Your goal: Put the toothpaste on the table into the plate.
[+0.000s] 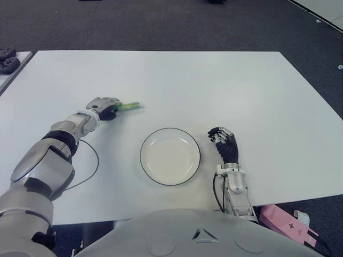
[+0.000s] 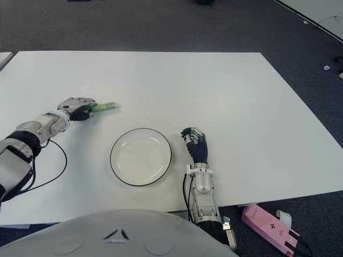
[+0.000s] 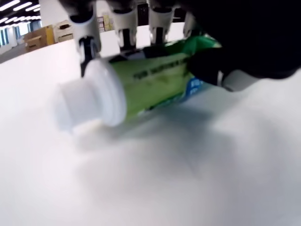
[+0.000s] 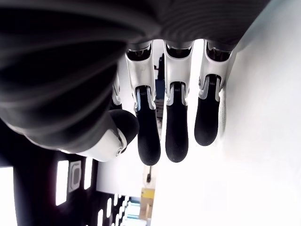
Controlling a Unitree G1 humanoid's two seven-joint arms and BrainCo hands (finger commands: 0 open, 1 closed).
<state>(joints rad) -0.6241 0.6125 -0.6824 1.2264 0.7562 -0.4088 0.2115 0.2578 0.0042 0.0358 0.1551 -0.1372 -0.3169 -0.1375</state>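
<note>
Toothpaste, a green tube with a white cap, lay on the white tabletop to the left of the plate and well apart from it, with the left robot hand closed around it. In the left wrist view the fingers curled over the top of the tube while the thumb pressed its near side, and the cap end stuck out free of the grip. The tube appeared to touch the tabletop or sit just above it; you could not tell which from these views.

The step in hand was judged to be securing the grasp before the carry. To do it well, you needed to keep the fingers wrapped around the body of the tube rather than the tapering tail, since a soft tube could squash and slide under a loose grip. You would then lift it straight up clear of the tabletop before swinging it right toward the plate, and lower it over the middle of the plate so that neither end hung over the rim.

The right robot hand showed just to the right of the plate, its fingers loosely bent and side by side, holding nothing. The plate itself held nothing at that moment.
</note>
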